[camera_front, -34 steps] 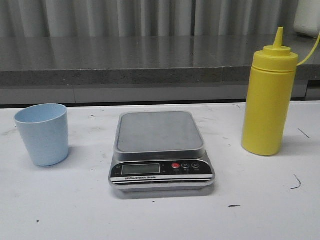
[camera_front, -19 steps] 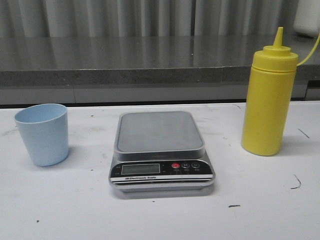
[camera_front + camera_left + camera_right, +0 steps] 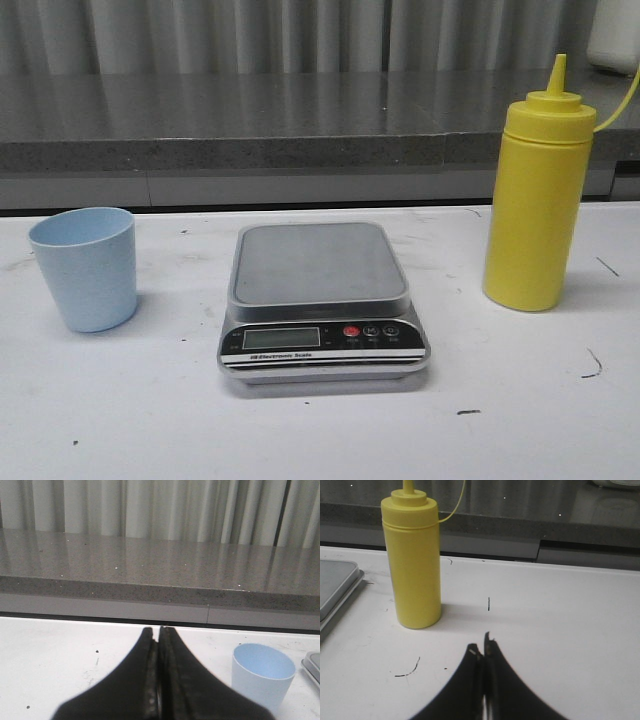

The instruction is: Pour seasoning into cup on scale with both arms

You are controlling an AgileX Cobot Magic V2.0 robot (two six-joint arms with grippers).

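The pale blue cup [image 3: 86, 267] stands upright on the white table at the left, beside the scale. The silver scale [image 3: 320, 298] sits in the middle, its platform bare. The yellow seasoning bottle [image 3: 537, 193] stands upright at the right. Neither gripper shows in the front view. In the left wrist view my left gripper [image 3: 158, 631] is shut and empty, with the cup [image 3: 262, 673] a short way off to its side. In the right wrist view my right gripper [image 3: 482, 645] is shut and empty, with the bottle [image 3: 414, 562] ahead and to its side.
A grey stone ledge [image 3: 300, 125] runs along the table's back edge, with pale curtains behind it. The scale's corner shows in the right wrist view [image 3: 337, 587]. Thin dark marks lie on the table [image 3: 592, 365].
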